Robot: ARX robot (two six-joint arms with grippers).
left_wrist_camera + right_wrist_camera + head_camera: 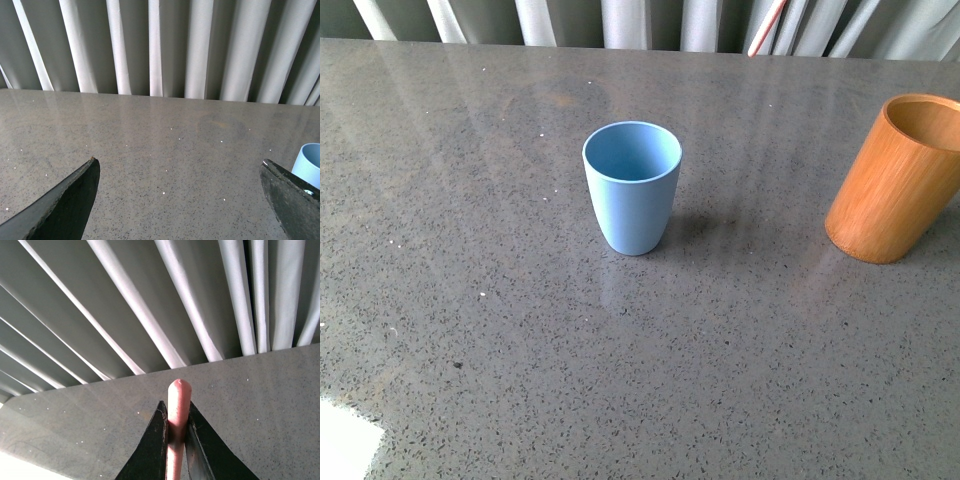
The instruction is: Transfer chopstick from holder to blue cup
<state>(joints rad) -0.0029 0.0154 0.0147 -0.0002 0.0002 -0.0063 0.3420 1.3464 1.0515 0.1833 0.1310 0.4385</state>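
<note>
The blue cup (632, 188) stands upright and empty near the middle of the grey table. To its right stands the orange-brown holder (895, 180), with nothing seen inside it. My right gripper (176, 404) is shut on the pinkish chopstick (178, 395), whose rounded end sticks out past the fingertips. A thin slanted bit of the chopstick (767, 27) shows at the top edge of the front view. My left gripper (178, 161) is open over bare table, with the blue cup's rim (310, 162) just beyond one finger (292, 200). Neither arm shows in the front view.
A pleated grey-white curtain (620, 20) hangs behind the table's far edge (520, 45). A bright white glare patch (345, 440) lies at the near left of the table.
</note>
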